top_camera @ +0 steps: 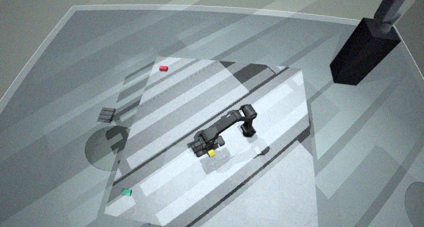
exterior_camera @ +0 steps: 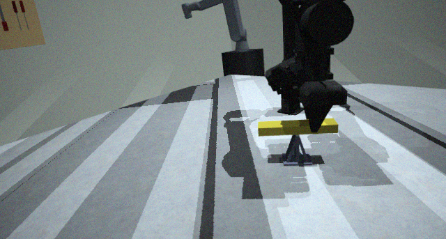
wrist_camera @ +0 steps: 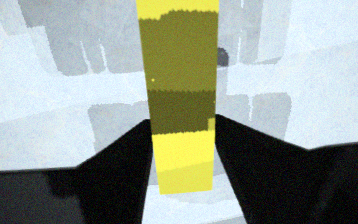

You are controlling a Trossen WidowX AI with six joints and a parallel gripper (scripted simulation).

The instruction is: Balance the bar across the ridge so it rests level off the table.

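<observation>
The yellow bar (exterior_camera: 289, 127) (top_camera: 211, 153) (wrist_camera: 180, 75) lies level across the top of the dark ridge stand (exterior_camera: 295, 152), clear of the table. My gripper (exterior_camera: 316, 127) (top_camera: 206, 151) (wrist_camera: 181, 123) points down over the bar's right part. Its two fingers flank the bar's sides, parted just a little wider than the bar. In the wrist view the bar runs up between the dark fingers, and the ridge is hidden beneath it.
A red block (top_camera: 163, 68) lies far at the back left, a green block (top_camera: 126, 192) at the front left, and a dark ribbed block (top_camera: 106, 114) at the left. A black pedestal (top_camera: 361, 55) (exterior_camera: 242, 62) carrying a second arm (exterior_camera: 230, 16) stands at the table's far corner.
</observation>
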